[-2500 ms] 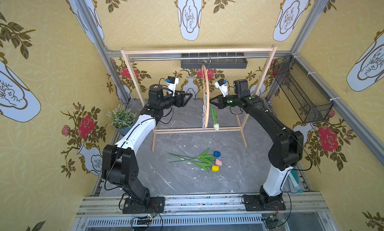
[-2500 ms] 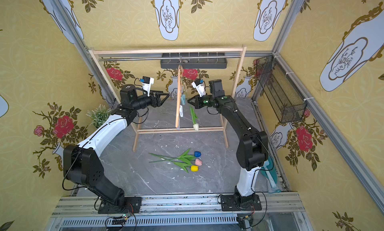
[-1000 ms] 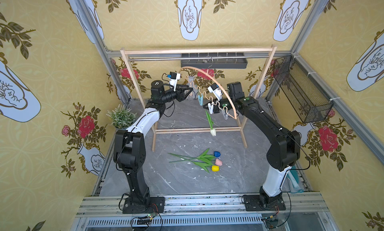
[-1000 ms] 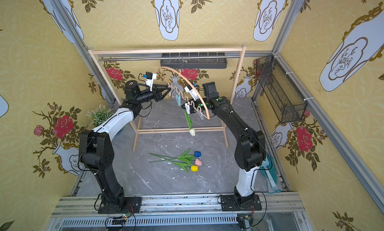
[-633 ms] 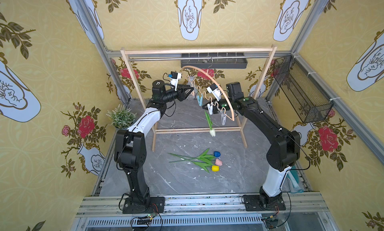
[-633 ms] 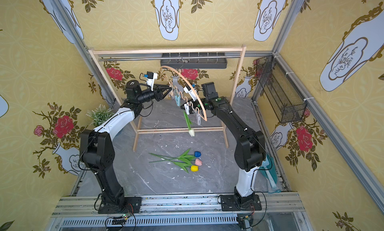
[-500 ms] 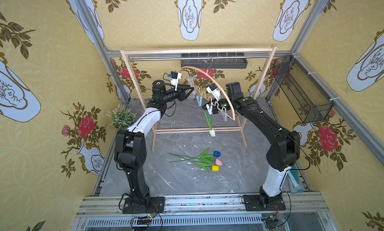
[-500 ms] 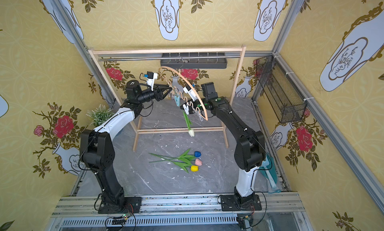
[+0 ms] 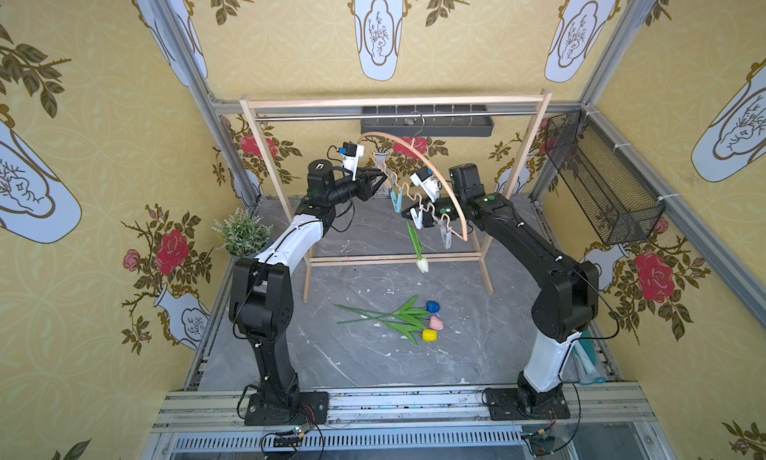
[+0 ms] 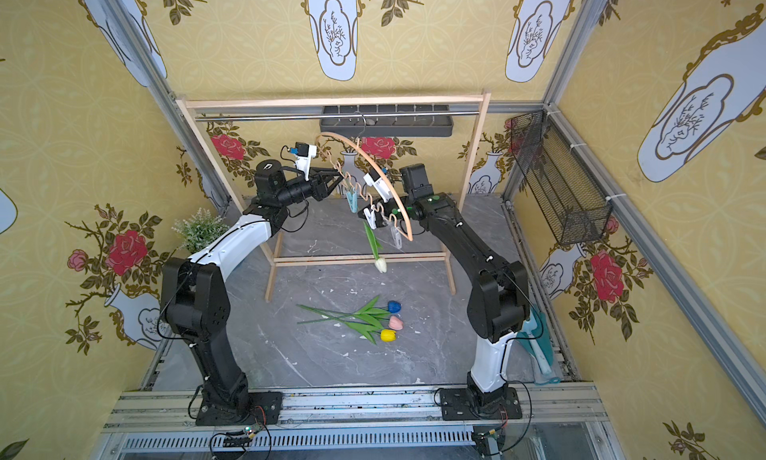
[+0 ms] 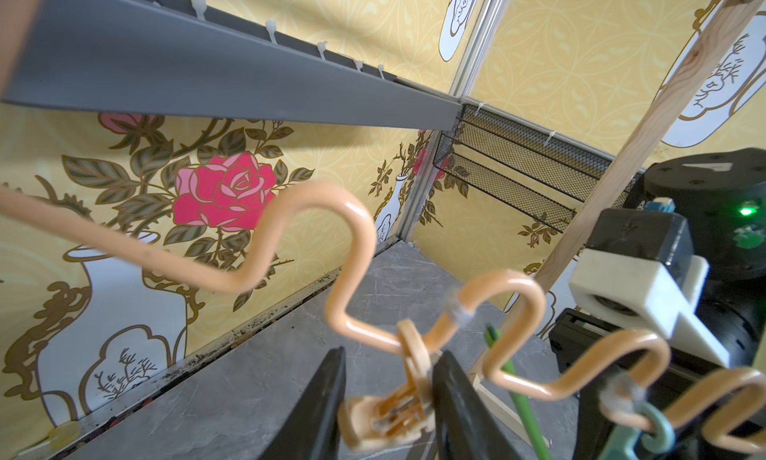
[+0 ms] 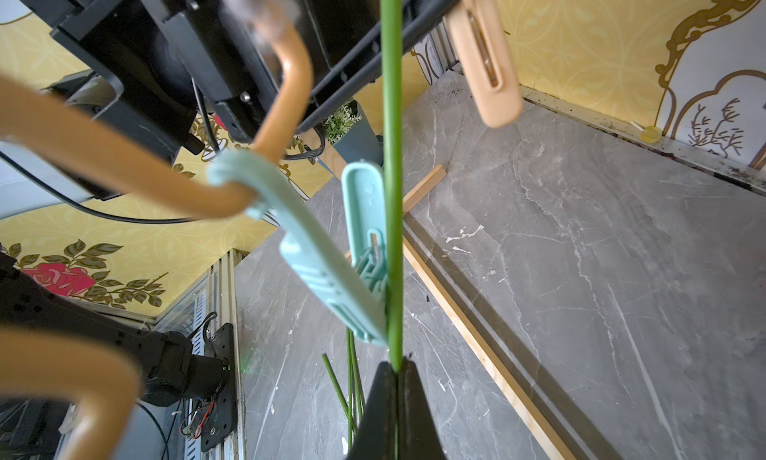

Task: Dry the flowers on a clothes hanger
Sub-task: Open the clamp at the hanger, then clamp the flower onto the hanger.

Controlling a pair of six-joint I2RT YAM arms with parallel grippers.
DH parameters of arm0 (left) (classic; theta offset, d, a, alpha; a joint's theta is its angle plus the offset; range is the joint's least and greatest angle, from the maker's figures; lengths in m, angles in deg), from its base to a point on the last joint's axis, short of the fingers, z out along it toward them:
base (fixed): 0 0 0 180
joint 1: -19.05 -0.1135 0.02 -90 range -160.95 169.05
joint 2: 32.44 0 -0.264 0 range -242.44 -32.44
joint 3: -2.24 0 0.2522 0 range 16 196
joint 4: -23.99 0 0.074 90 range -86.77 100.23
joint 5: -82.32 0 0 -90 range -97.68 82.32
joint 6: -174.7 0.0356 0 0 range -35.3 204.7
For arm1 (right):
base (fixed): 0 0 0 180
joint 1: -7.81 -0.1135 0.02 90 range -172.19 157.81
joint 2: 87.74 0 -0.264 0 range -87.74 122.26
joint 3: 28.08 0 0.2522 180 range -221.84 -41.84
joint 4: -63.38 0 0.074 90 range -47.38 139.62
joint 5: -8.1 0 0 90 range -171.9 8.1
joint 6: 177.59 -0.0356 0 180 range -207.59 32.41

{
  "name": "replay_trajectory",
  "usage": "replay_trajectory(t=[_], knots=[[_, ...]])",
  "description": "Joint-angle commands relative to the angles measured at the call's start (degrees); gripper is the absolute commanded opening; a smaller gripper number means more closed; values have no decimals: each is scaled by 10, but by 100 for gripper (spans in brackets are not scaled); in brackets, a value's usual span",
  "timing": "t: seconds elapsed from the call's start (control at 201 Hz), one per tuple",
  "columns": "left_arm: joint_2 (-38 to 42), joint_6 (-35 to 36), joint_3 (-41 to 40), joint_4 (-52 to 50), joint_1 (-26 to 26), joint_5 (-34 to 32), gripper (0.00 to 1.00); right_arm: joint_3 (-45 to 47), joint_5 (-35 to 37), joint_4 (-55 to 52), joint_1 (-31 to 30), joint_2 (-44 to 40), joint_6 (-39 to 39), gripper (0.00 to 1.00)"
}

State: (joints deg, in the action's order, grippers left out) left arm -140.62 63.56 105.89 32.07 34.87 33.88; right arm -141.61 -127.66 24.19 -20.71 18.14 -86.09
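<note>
The clothes hanger [image 9: 418,155] [image 10: 364,151] hangs by its hook from the rack's rail, and its wavy bar carries several pegs. My left gripper [image 9: 383,180] [image 11: 389,366] has a jaw on each side of a cream peg [image 11: 385,420] on that bar and is closing on it. My right gripper [image 9: 416,219] [image 12: 396,369] is shut on the green stem [image 12: 391,147] of the white tulip [image 9: 422,265], whose head hangs down. That stem runs along the tip of a light-blue peg [image 12: 331,279]. Three more flowers [image 9: 414,321] [image 10: 373,319], blue, pink and yellow, lie on the floor.
The wooden rack frame [image 9: 398,103] stands at the back, its foot bar low across the floor. A potted plant [image 9: 242,234] sits at the back left. A black wire basket [image 9: 601,184] hangs on the right wall, and a grey tray [image 9: 427,122] on the back wall.
The hanger has swung from edge-on to broadside. My left gripper has reached the cream peg and its jaws are narrowing onto it. The right gripper still holds the white tulip's stem.
</note>
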Motion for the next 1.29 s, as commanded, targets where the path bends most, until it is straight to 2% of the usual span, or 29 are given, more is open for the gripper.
replay_trajectory(t=[0.0, 0.129, 0.179, 0.249, 0.339, 0.692, 1.285], knots=[[-1, -4, -4, 5, 3, -9, 33, 6, 0, 18, -2, -9, -2, 0], [-3, -15, -5, 7, 4, -5, 28, 24, 17, 41, 0, -17, -19, 0], [-2, -18, -6, 7, 4, -3, 26, 43, 36, 67, 8, -21, -44, 0], [1, -22, -10, 9, 5, 1, 25, 71, 28, 107, 31, -22, -87, 0], [7, -25, -18, 16, 6, 6, 25, 87, -22, 151, 58, -9, -145, 0], [11, -41, -30, 38, 7, 17, 25, 75, -146, 251, 57, 35, -231, 0], [9, -50, -38, 50, 7, 34, 25, 48, -181, 310, 34, 76, -284, 0]])
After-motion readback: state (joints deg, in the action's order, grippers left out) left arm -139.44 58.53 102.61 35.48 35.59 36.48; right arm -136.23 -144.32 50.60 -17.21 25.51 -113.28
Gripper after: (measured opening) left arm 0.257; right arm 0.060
